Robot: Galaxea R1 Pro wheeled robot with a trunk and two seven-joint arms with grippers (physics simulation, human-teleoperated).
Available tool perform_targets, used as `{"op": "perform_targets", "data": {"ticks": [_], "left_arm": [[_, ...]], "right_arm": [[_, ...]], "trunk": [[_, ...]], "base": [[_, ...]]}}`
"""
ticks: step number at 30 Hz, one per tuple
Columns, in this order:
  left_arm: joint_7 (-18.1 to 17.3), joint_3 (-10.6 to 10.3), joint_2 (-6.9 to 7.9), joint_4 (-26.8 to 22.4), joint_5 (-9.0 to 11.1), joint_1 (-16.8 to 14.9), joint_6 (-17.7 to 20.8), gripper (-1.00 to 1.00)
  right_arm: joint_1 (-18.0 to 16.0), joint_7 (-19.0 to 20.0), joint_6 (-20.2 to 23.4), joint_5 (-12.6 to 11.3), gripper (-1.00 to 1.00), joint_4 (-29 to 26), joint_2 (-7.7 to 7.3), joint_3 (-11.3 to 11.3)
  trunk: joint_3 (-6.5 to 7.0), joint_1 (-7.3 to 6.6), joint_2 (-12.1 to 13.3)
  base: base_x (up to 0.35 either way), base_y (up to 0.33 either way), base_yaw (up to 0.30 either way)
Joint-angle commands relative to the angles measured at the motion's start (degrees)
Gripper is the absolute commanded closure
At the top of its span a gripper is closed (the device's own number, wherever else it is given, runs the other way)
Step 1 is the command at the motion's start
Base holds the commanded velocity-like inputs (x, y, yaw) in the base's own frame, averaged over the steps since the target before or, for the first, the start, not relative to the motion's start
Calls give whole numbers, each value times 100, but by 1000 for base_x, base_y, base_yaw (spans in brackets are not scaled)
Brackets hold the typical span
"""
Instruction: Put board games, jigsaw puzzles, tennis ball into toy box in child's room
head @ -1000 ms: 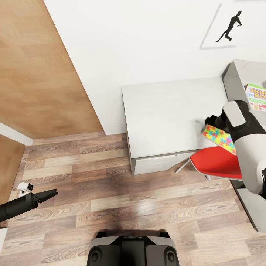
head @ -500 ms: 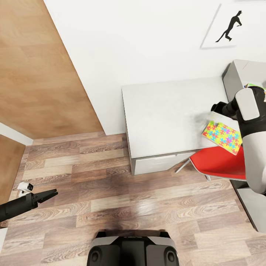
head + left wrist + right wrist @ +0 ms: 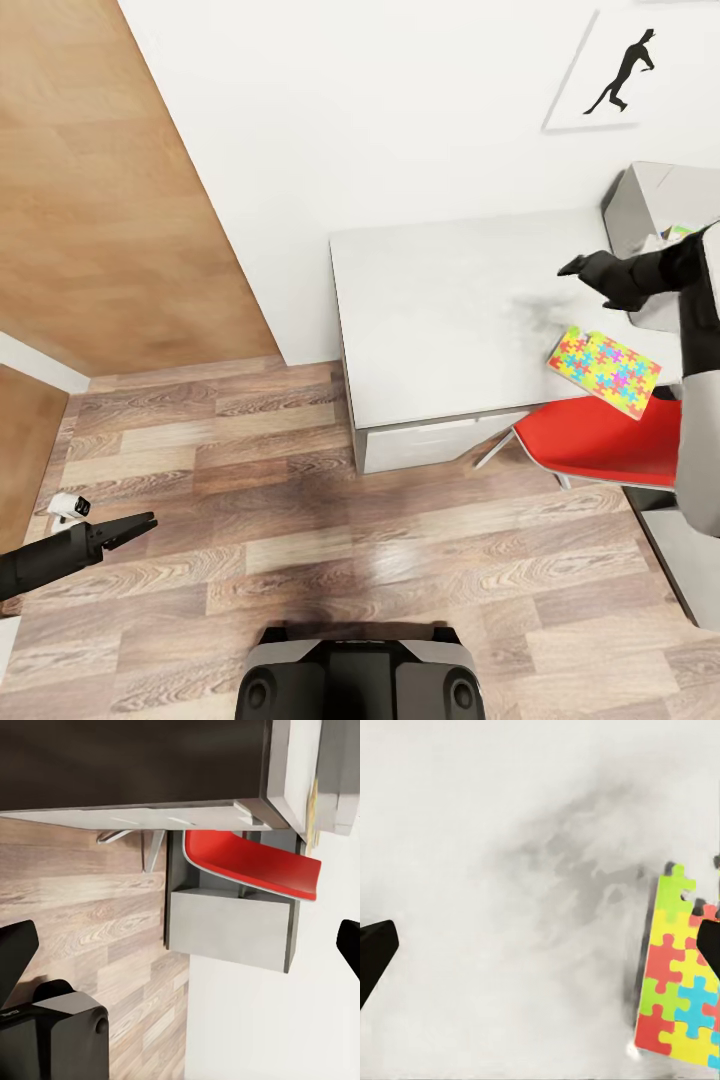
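A colourful jigsaw puzzle point(image 3: 604, 371) lies flat at the front right edge of the grey table point(image 3: 440, 300), partly overhanging a red chair. My right gripper point(image 3: 575, 268) hovers above the table behind the puzzle, open and empty. In the right wrist view the puzzle point(image 3: 679, 982) lies off to one side of the gripper point(image 3: 543, 949), whose fingers stand wide apart over bare tabletop. The grey toy box point(image 3: 645, 200) stands at the table's back right, a green corner of a board game point(image 3: 682, 233) showing inside behind my arm. My left gripper point(image 3: 135, 525) hangs open low over the floor.
A red chair point(image 3: 590, 445) is tucked under the table's right front; it also shows in the left wrist view as the chair point(image 3: 251, 862). A wooden door point(image 3: 100, 200) fills the left. Wood floor point(image 3: 300, 520) lies between my base point(image 3: 360, 675) and the table.
My right gripper let go of the jigsaw puzzle, which went from tilted in the fingers to flat on the table edge. The gripper then moved up and back toward the toy box.
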Motion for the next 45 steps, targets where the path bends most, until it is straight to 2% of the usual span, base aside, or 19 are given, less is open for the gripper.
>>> {"op": "perform_targets", "data": {"ticks": [1,2,3,5,6,8,9,12,13,17,23,24,27,28,35,38,42,43,45], "left_arm": [[-8,-1,2,-1,17,-2,55,-100],[-8,-1,2,-1,16,-2,55,-100],[-8,-1,2,-1,16,-2,55,-100],[-8,-1,2,-1,16,-2,55,-100],[-8,-1,2,-1,16,-2,55,-100],[-8,-1,2,-1,16,-2,55,-100],[-8,-1,2,-1,19,-2,55,-100],[-8,-1,2,-1,22,-2,55,-100],[-8,-1,2,-1,26,-2,55,-100],[-8,-1,2,-1,30,-2,55,-100],[-8,-1,2,-1,26,-2,55,-100],[-8,-1,2,-1,26,-2,55,-100],[-8,-1,3,-1,25,-2,55,-100],[-8,-1,6,4,25,-2,55,-100],[-8,19,10,14,25,-2,55,-100],[-8,51,10,16,25,-2,55,-100],[-8,69,10,16,25,-2,55,-100],[-8,72,10,17,25,-2,55,-100],[-8,74,10,17,25,-2,55,-100]], "right_arm": [[182,-57,16,-542,-100,-127,-103,44],[303,-58,16,-787,-100,-189,-155,83],[580,-56,16,-1290,-100,-332,-258,179],[879,-54,16,-1809,-100,-522,-357,273],[1177,-55,16,-2348,-100,-770,-457,340],[1470,-56,16,-2893,-100,-1066,-570,380],[1779,-57,16,-3418,-100,-1391,-705,401],[2280,-54,16,-4142,-100,-1869,-929,407],[2615,-52,16,-4574,-100,-2156,-1057,404],[3354,-50,16,-5339,-100,-2760,-1237,395],[4150,6,16,-5669,-100,-3027,-1295,398],[4398,105,16,-5712,-100,-3061,-1292,398],[4705,369,16,-5747,-100,-3090,-1294,398],[4859,610,16,-5758,-100,-3101,-1294,407],[5258,1336,16,-5757,-100,-3124,-1284,521],[5514,1483,16,-5695,-100,-3127,-1268,698],[5783,1557,16,-5276,-100,-3129,-1245,1040],[5874,1574,16,-4951,-100,-3129,-1215,1194],[5959,1586,16,-4549,-100,-3126,-1135,1345]], "trunk": [[-7,3,-9],[-7,3,-9],[-7,3,-9],[-7,3,-9],[-7,3,-9],[-7,3,-9],[-7,3,-9],[-7,3,-9],[-7,3,-9],[-7,3,-9],[-7,3,-9],[-7,3,-9],[-7,3,-9],[-7,3,-9],[-7,3,-9],[-7,3,-9],[-7,3,-9],[-7,3,-9],[-7,3,-9]], "base": [[0,0,0],[0,0,0],[0,0,0],[0,0,0],[0,0,0],[0,0,0],[0,0,0],[0,0,0],[0,0,0],[0,0,0],[0,0,0],[0,0,0],[0,0,0],[0,0,0],[0,0,0],[0,0,0],[0,0,0],[0,0,0],[0,0,0]]}}
